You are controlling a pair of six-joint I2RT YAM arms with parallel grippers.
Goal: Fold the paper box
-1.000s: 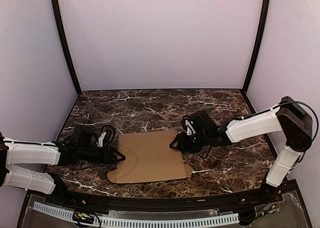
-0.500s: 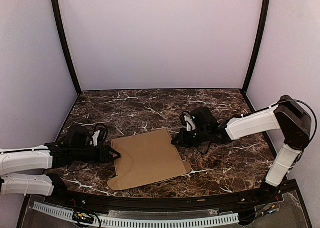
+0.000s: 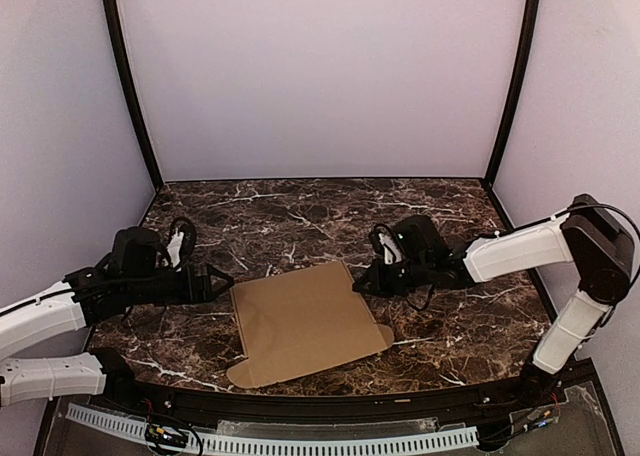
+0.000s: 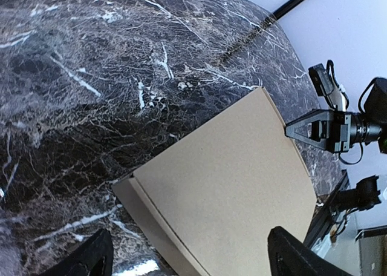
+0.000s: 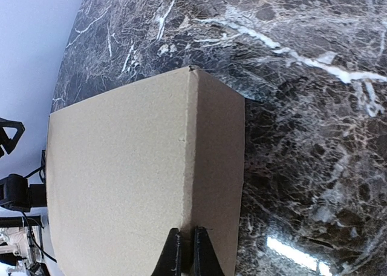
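The paper box [image 3: 305, 321] is a shallow box of plain brown cardboard lying on the marble table, its near end angled to the left. My right gripper [image 3: 358, 284] is at its far right edge. In the right wrist view the fingers [image 5: 188, 232] are pinched on a raised crease of the box [image 5: 121, 167]. My left gripper [image 3: 222, 281] is open and empty, just left of the box's far left corner and clear of it. In the left wrist view its gripper [image 4: 188, 232] spans wide above the box [image 4: 230, 167].
The dark marble table [image 3: 300, 211] is enclosed by pale walls with black corner posts [image 3: 128, 81]. A perforated white strip [image 3: 270, 441] runs along the near edge. The right gripper's tips [image 4: 293, 131] show in the left wrist view.
My left arm has drawn back to the left, off the box's left edge. The box has slid right and turned slightly with the right gripper.
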